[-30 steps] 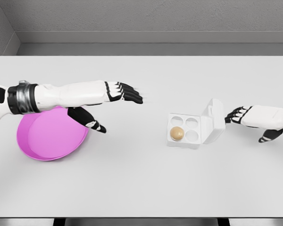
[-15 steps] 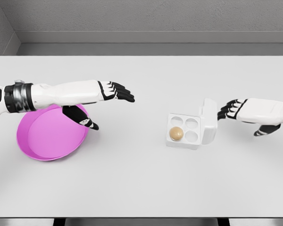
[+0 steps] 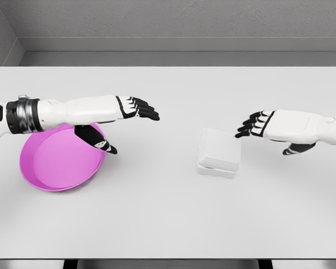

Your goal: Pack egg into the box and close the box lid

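The white egg box [image 3: 218, 152] sits right of the table's middle with its lid down, so the egg inside is hidden. My right hand [image 3: 251, 125] hovers just above the box's right edge, fingers spread and pointing left, holding nothing. My left hand [image 3: 141, 110] is stretched out flat over the table to the left of the box, well apart from it, fingers relaxed and empty.
A pink bowl [image 3: 59, 161] lies at the left, partly under my left forearm. The grey table [image 3: 168, 218] runs to a front edge at the bottom of the view, with a grey wall behind.
The box lid swung from upright to fully down over the egg. My right hand moved left and up over the box. The left hand stayed where it was half a second ago.
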Action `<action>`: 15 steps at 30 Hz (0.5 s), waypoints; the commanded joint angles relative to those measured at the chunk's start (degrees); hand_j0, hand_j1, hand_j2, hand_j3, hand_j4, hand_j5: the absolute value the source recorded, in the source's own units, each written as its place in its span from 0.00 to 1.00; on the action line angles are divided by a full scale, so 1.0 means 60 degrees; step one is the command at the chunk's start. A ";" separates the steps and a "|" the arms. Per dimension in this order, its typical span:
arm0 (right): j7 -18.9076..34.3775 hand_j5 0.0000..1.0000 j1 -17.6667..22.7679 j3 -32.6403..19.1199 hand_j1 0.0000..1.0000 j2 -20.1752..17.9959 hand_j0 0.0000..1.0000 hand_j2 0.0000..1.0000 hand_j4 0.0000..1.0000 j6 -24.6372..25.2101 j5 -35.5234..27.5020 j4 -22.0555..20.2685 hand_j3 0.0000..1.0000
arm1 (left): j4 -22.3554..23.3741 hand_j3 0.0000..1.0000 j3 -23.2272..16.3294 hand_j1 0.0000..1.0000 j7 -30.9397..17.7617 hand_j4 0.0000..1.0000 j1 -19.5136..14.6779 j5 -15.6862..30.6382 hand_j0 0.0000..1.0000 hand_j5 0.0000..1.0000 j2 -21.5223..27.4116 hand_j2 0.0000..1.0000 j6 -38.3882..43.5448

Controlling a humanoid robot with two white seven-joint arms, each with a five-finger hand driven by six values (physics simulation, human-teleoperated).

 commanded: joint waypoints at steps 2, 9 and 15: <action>0.0006 1.00 -0.0102 0.0059 1.00 0.0088 1.00 1.00 1.00 0.0022 -0.0047 -0.0001 1.00 | -0.0002 1.00 0.0003 1.00 0.0004 1.00 0.0015 0.0071 1.00 1.00 0.0038 1.00 0.0027; -0.0038 1.00 -0.0103 -0.0395 1.00 -0.0103 1.00 1.00 1.00 0.0022 -0.0120 0.0058 1.00 | -0.0032 1.00 0.0062 1.00 0.0004 1.00 0.0044 0.0115 1.00 1.00 0.0082 1.00 0.0027; -0.0038 1.00 -0.0088 -0.0146 1.00 -0.0059 1.00 1.00 1.00 0.0022 -0.0120 0.0029 1.00 | -0.0032 1.00 0.0106 1.00 0.0004 1.00 0.0088 0.0100 1.00 1.00 0.0097 1.00 0.0027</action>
